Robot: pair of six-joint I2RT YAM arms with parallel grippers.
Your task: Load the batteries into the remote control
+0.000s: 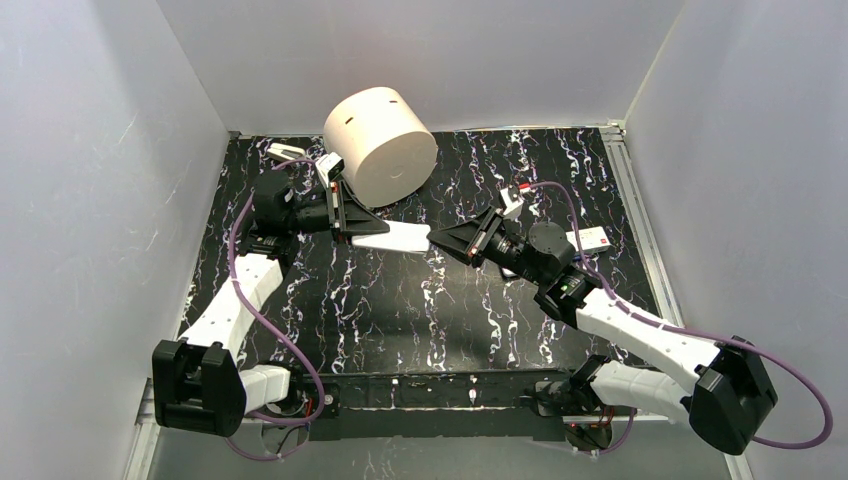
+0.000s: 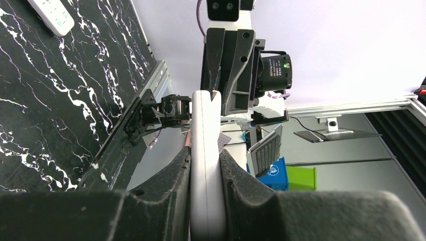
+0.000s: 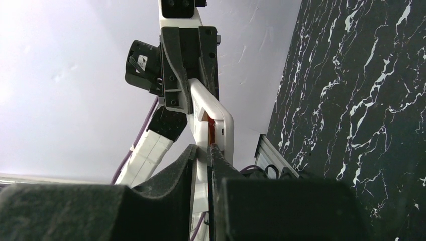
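My left gripper is shut on one end of the white remote control and holds it level above the table. In the left wrist view the remote sits edge-on between my fingers. My right gripper meets the remote's other end. In the right wrist view its jaws are pinched on a thin white edge of the remote. An orange-red battery shows as a narrow strip inside the remote's open back, beside my right fingertip. No other battery is in view.
A large white cylinder lies on its side at the back, just behind my left gripper. A second white remote lies on the table to the right and shows in the left wrist view. A small white device lies back left.
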